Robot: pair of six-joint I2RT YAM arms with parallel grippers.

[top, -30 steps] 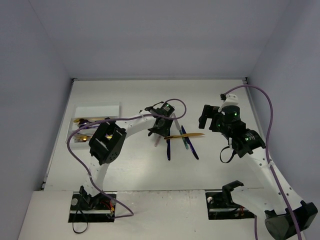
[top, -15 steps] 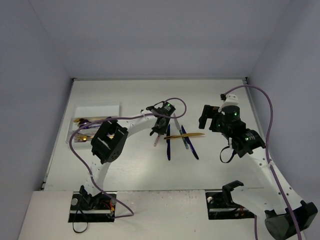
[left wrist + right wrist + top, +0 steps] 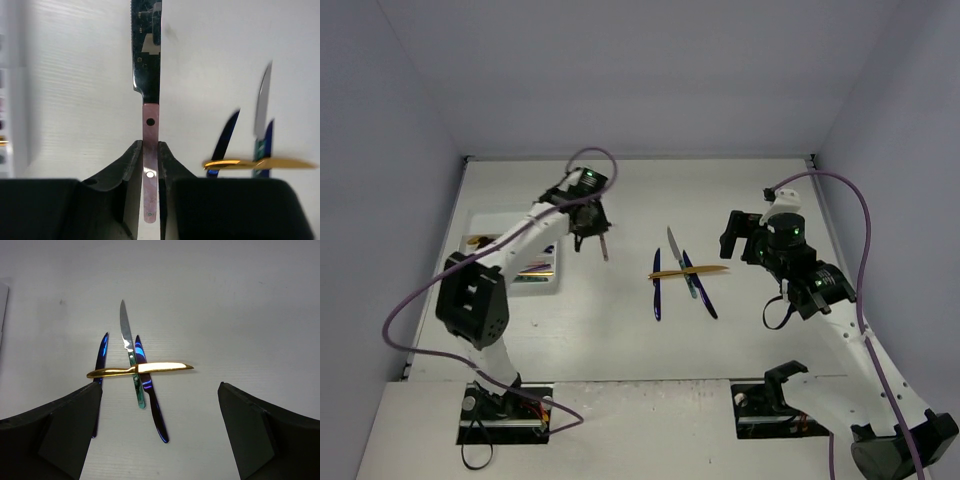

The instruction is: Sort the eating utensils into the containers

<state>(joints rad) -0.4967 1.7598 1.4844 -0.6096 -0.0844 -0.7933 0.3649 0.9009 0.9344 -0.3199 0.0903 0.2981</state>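
The top external camera looks steeply down from above and behind the arm bases, taking in the whole white table [image 3: 620, 340]. The left wrist camera sits close along a pink-handled steel knife [image 3: 150, 112]. The right wrist camera looks down from farther off. All three catch the slim gold knife [image 3: 150, 368] mid-table.

White table [image 3: 620, 340] bears tray [image 3: 515, 218] and crossed knives [image 3: 690, 271]
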